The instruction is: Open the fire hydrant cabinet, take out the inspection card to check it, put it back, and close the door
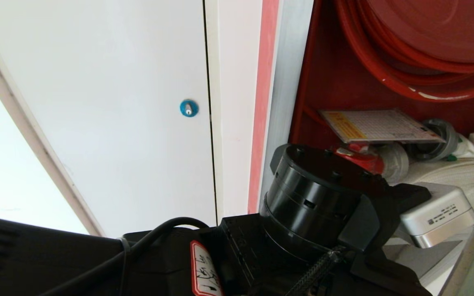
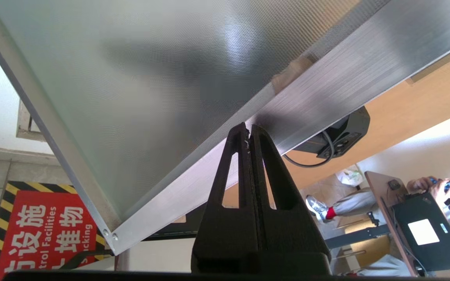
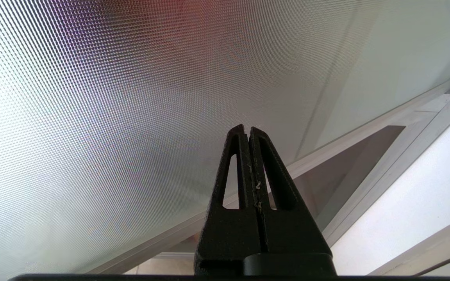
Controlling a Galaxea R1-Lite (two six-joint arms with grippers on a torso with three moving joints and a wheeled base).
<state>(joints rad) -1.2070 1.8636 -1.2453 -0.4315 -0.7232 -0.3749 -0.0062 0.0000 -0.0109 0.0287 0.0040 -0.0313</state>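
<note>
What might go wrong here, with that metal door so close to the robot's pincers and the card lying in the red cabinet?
The left gripper is shut, its tips close against the door frame; pushed from there, they might slip along the smooth aluminium. The inspection card lies loose and tilted on the valve inside the fire hydrant cabinet, so a jolt may tip it off. The right gripper, shut, points at the ribbed glass and could scrape it.

A building corridor doubling as a robot test area — a fire hydrant cabinet (image 1: 327,82) with hose reel (image 1: 418,49) is set in white wall panels, a hazard-striped fire-facilities floor sign (image 2: 41,230) lies nearby, and a person (image 2: 432,187) sits at a laptop (image 2: 428,234).
</note>
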